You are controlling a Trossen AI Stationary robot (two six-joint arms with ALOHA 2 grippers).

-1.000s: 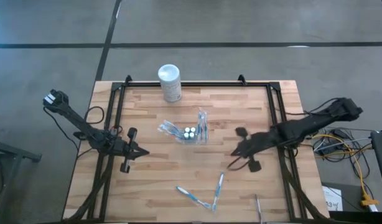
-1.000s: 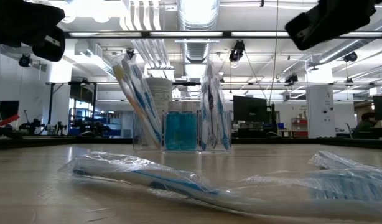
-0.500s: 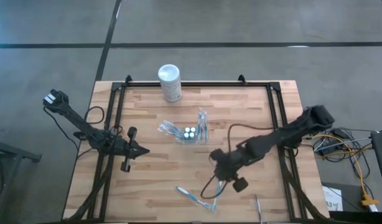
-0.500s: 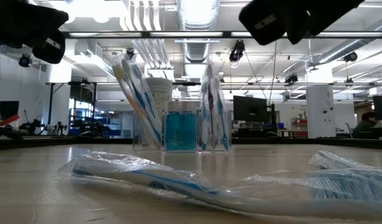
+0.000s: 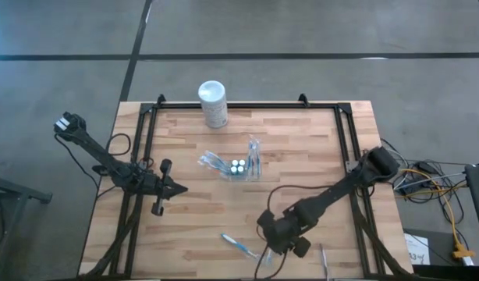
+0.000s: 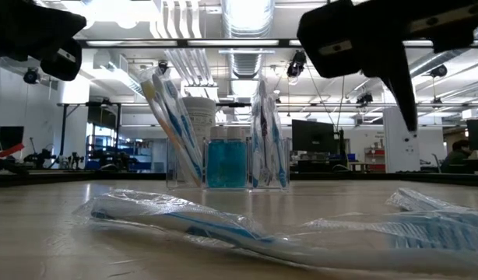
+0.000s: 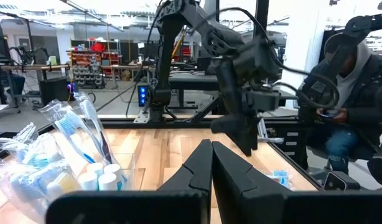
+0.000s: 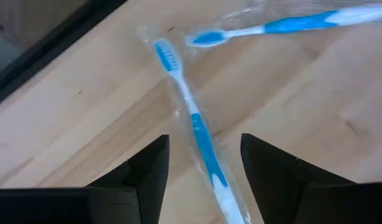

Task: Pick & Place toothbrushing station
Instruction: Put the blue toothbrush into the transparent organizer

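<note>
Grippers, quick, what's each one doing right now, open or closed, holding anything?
Left gripper: shut, empty, waiting at the table's left side.
Right gripper: open, holding nothing, fingers either side of a wrapped toothbrush on the table.

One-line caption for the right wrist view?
Open right gripper poised over a plastic-wrapped blue-and-white toothbrush on the wooden table.

In the high view the right gripper (image 5: 272,243) covered the wrapped toothbrush (image 8: 197,127) beneath it, so only the right wrist view showed that brush between the fingers, its handle cut off by the picture's edge. A second toothbrush (image 8: 272,26) ahead ran off the edge too. The holder (image 7: 85,168) beside the left gripper (image 7: 211,163) was partly cropped, its contents blurred.
</note>
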